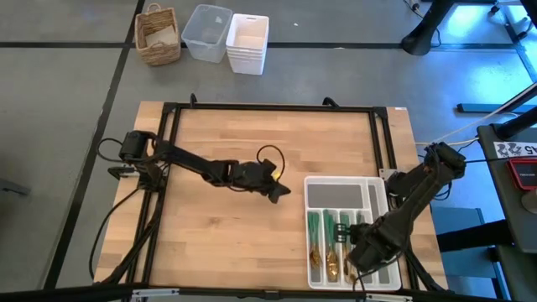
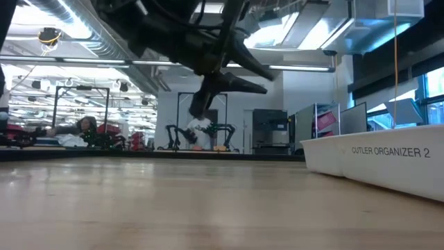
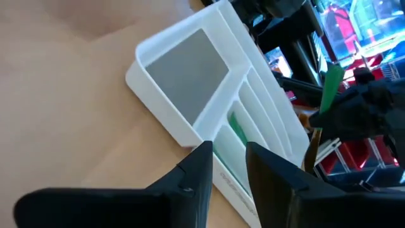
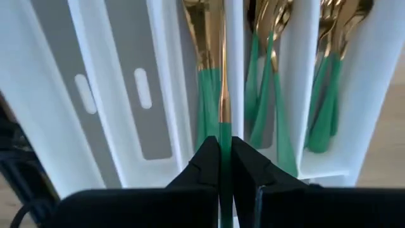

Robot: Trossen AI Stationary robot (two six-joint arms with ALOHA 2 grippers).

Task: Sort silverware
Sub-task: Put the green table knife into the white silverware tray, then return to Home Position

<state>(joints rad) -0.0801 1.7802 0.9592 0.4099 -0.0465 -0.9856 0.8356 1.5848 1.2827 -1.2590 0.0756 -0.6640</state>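
The white tray (image 1: pixel 305 235) lies at the table's near right, with several green-handled gold silverware pieces (image 1: pixel 331 243) lying in its long compartments (image 4: pixel 266 63). My right gripper (image 1: pixel 361 256) hangs over the tray's near end, pointing down, shut on one more green-handled gold piece (image 4: pixel 224 95). My left gripper (image 1: pixel 284 193) hovers above the bare wood just left of the tray. It points toward the tray (image 3: pixel 183 69) and is open (image 3: pixel 229 158), with nothing between its fingers. In the low view it floats well above the tabletop (image 2: pixel 243 82). My right gripper pinches the piece's green handle (image 4: pixel 225 134) between its two fingers, just behind where green meets gold. The fingers point down from above. The gold end (image 3: pixel 313 149) hangs below them over the tray and the green end (image 3: pixel 332 82) sticks up. Whether its tip touches the tray, I cannot tell.
A black frame rail (image 1: pixel 268 107) runs around the tabletop. Beyond the far edge, on the floor, stand a wicker basket (image 1: pixel 158 35), a clear bin (image 1: pixel 206 32) and stacked white bins (image 1: pixel 247 42). Bare wood (image 1: pixel 226 235) lies left of the tray.
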